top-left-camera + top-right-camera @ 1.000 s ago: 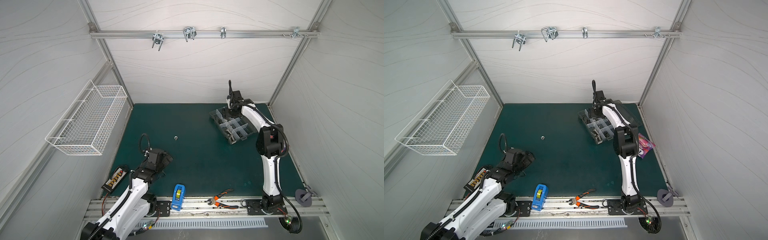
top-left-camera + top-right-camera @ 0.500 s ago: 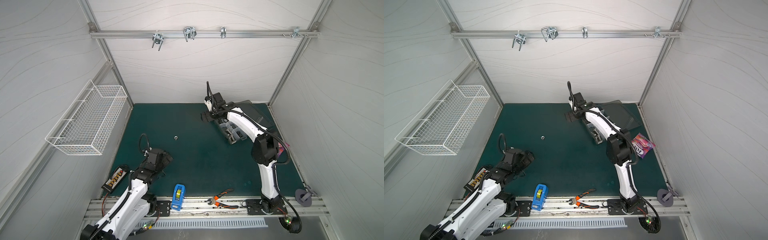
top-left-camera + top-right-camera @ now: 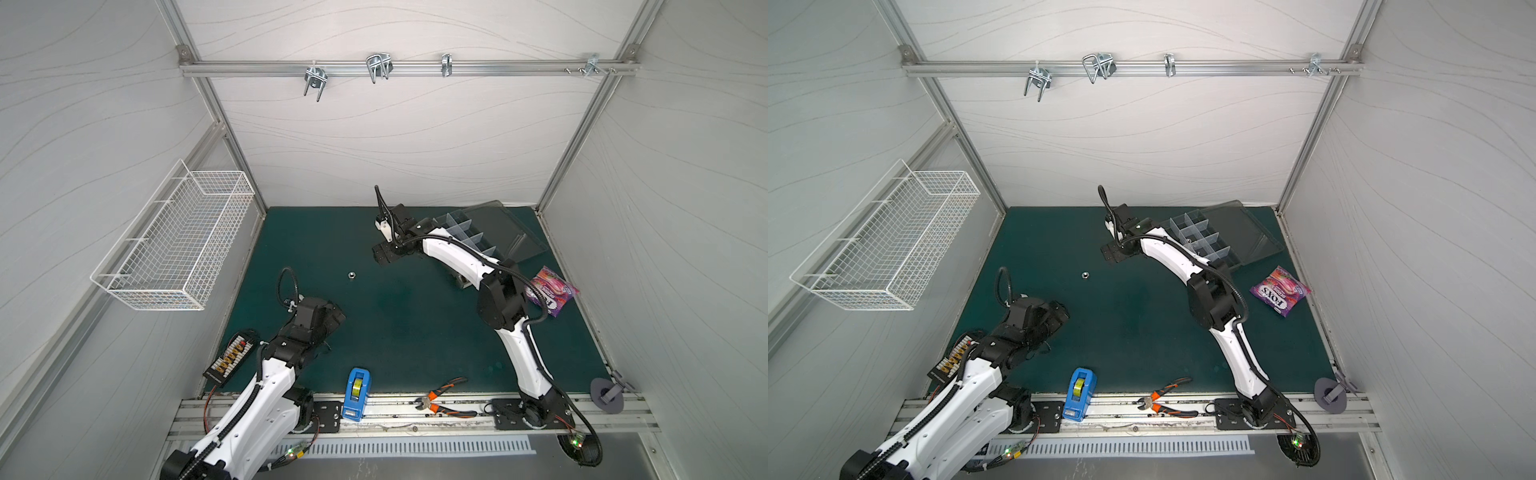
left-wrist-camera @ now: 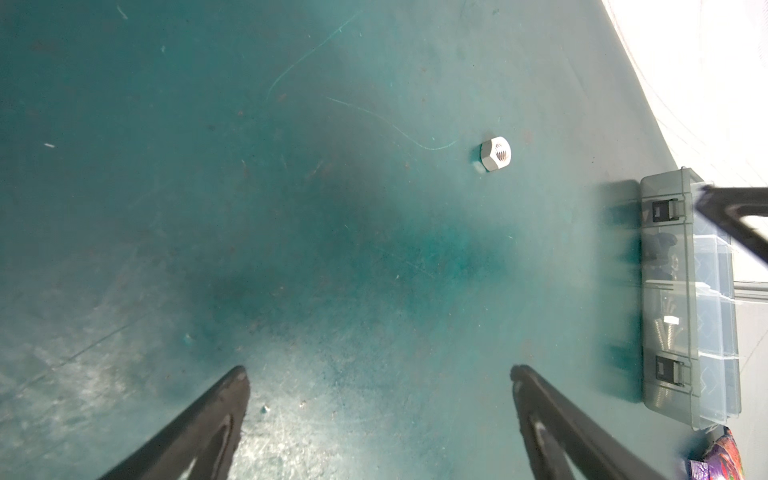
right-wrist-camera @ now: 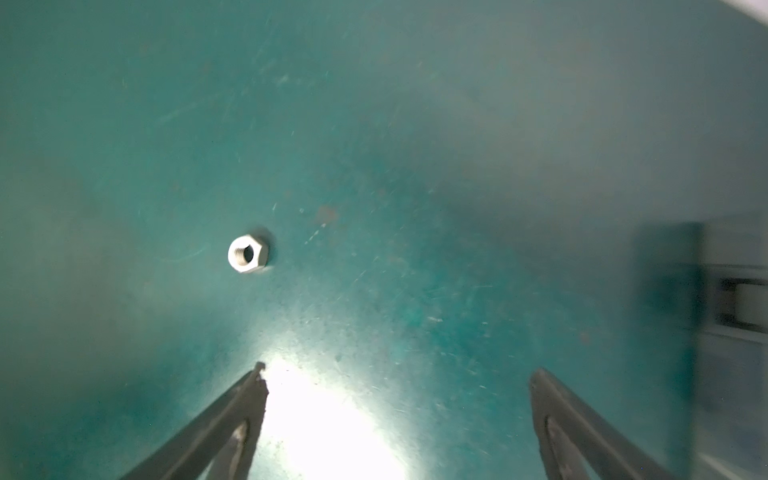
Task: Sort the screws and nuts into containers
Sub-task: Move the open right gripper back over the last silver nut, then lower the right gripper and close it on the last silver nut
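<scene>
Nut (image 3: pixel 351 274): one silver hex nut lies alone on the green mat (image 3: pixel 415 324), left of centre in both top views and clear of both grippers.
Right gripper (image 5: pixel 397 374): I see its fingers spread wide with nothing between them. In both top views it hangs just up and right of the nut, its fingertips hidden under the wrist.
Left gripper (image 4: pixel 378 374): fingers wide apart and empty. It sits at lower left in both top views, fingers tucked out of sight.
Containers (image 3: pixel 1200 237): at the upper right of the mat, lid (image 3: pixel 511 237) open. The right arm (image 3: pixel 457 257) covers the near corner.
Screws: I cannot pick any out. The left wrist view shows only blurred dark and silver shapes behind the smoky wall.
</scene>
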Motion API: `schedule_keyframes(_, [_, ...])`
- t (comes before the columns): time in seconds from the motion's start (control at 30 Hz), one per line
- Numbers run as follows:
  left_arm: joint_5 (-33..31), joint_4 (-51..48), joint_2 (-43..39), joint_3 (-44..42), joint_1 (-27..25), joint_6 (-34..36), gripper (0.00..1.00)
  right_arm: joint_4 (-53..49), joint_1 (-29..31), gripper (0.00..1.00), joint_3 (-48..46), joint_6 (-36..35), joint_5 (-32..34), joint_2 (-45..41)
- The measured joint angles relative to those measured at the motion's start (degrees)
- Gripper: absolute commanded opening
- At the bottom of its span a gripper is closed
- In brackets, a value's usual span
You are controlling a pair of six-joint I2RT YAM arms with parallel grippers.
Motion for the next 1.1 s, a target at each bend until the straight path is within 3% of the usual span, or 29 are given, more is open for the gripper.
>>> schedule_keyframes(0.53, [0.00, 0.00, 0.02, -0.22, 0.00, -0.04, 0.99, 2.60, 3.06, 0.86, 5.64, -0.48, -4.83, 7.26])
schedule_keyframes(1.1, [0.00, -0.02, -0.04, -0.22, 0.00, -0.02, 0.99, 2.84, 6.75, 0.78, 11.13, -4.59, -4.11, 13.66])
